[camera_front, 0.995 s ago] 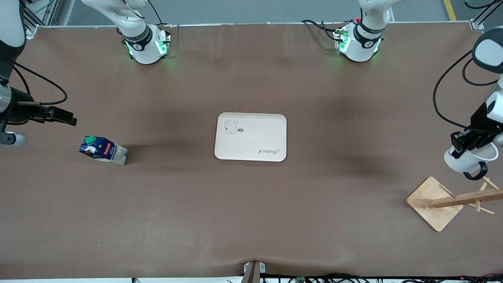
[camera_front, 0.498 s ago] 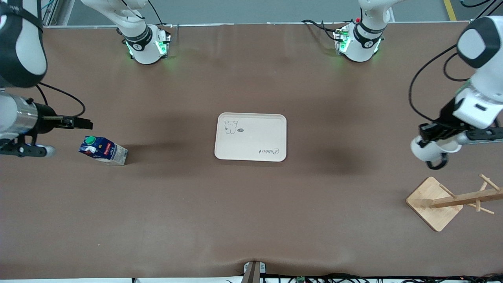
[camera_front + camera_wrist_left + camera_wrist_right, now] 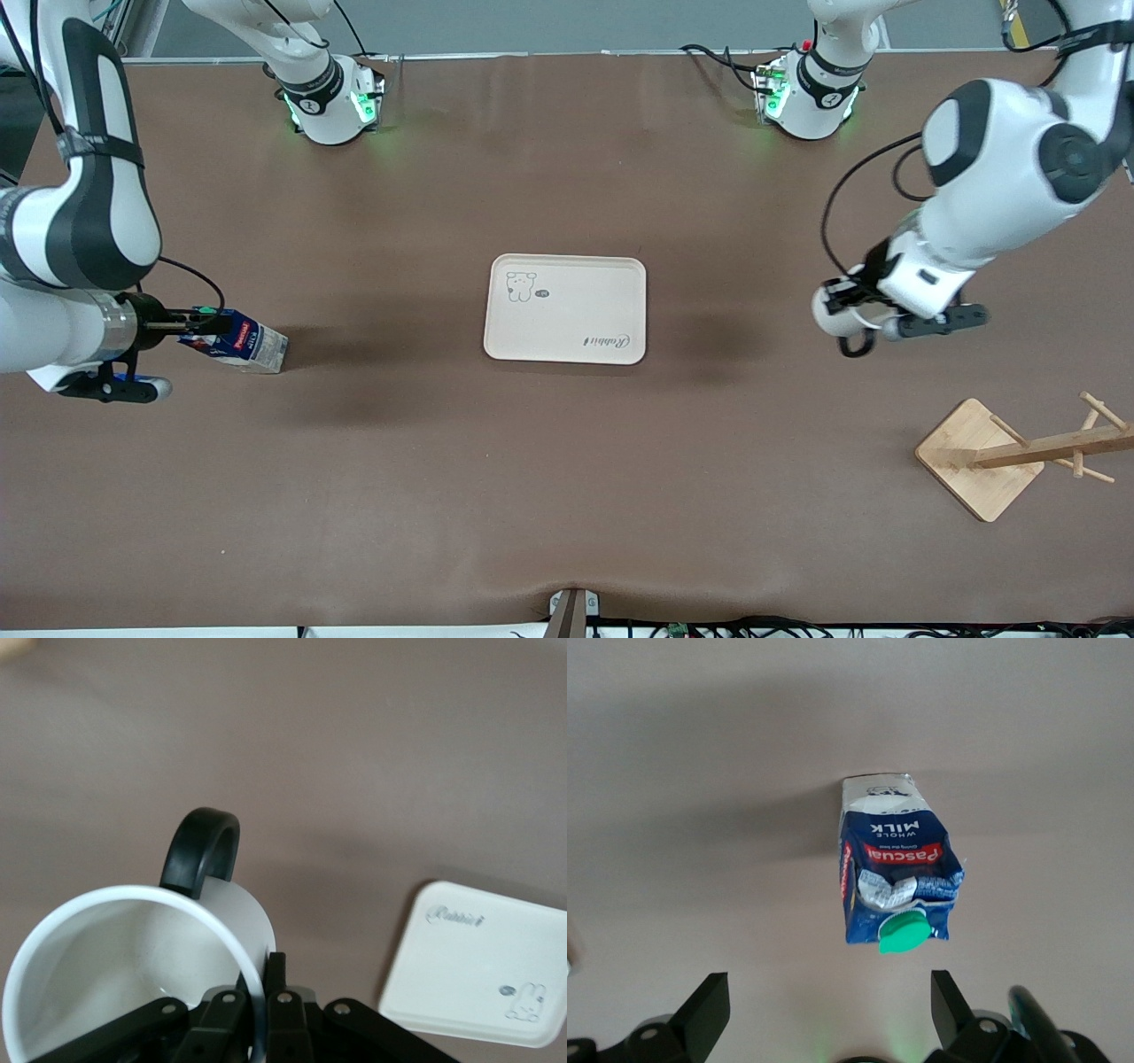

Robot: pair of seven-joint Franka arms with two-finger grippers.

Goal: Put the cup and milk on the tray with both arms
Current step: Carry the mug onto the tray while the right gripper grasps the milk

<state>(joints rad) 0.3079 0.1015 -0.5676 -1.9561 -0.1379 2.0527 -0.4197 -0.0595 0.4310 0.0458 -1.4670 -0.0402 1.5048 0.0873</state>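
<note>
The cream tray (image 3: 565,309) lies at the table's middle; it also shows in the left wrist view (image 3: 483,970). My left gripper (image 3: 846,292) is shut on the rim of the white cup (image 3: 831,317) and holds it in the air over bare table between the tray and the left arm's end. In the left wrist view the gripper (image 3: 263,992) pinches the cup's wall (image 3: 133,966), black handle outward. The milk (image 3: 246,342) stands toward the right arm's end. My right gripper (image 3: 202,319) is open at its green cap. In the right wrist view the milk (image 3: 895,868) is just ahead of the gripper (image 3: 828,1010).
A wooden mug rack (image 3: 1010,454) stands near the left arm's end, nearer to the front camera than the cup. The arm bases (image 3: 330,97) stand along the table's back edge.
My left gripper has carried the cup away from the rack toward the tray. My right gripper has swung down to the milk's cap. The milk and tray have not moved.
</note>
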